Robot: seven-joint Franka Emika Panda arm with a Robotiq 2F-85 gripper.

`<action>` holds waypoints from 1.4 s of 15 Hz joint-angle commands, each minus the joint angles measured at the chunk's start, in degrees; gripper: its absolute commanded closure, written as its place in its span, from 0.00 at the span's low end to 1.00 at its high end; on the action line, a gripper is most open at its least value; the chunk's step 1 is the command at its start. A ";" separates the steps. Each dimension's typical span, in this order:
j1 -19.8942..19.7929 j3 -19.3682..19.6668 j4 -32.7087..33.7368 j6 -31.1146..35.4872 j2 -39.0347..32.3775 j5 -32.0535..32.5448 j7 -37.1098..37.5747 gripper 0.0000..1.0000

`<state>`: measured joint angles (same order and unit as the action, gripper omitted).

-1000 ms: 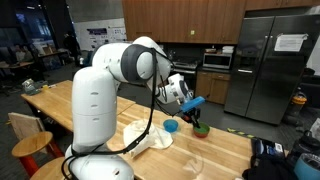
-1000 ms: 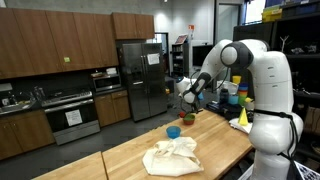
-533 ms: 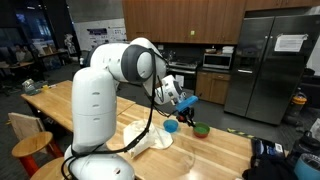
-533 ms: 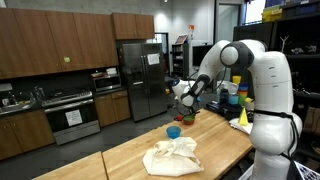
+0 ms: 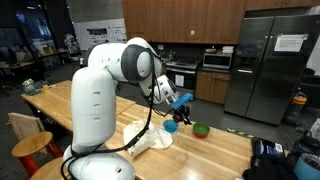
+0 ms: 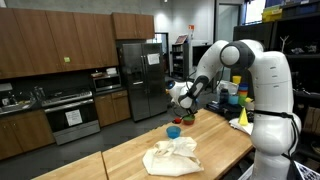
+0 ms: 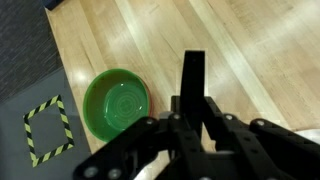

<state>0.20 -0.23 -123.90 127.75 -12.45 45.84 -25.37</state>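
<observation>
Green bowl [image 7: 118, 105]: probably light, rigid plastic with smooth, slippery walls; take hold at the rim. Gripper [image 7: 193, 60] hangs beside it, fingers closed.

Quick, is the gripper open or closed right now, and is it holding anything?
Gripper: closed; whether anything is held between the fingers cannot be told.

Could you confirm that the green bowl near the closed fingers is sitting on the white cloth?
Not quite: the green bowl sits on the bare wooden table, apart from the white cloth. The wrist view shows it on wood. The fingers are indeed closed.
</observation>
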 commanded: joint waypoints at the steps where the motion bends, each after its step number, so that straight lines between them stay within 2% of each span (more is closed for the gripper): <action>1: 0.96 -0.75 -0.26 -2.38 0.72 2.44 0.13 0.94; 12: 2.29 -2.12 0.28 -7.91 -0.38 6.23 0.51 0.94; 21: 3.06 -3.20 1.54 -16.26 -2.99 9.03 0.20 0.94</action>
<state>2.75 -2.93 -123.67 113.91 -14.53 53.48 -25.36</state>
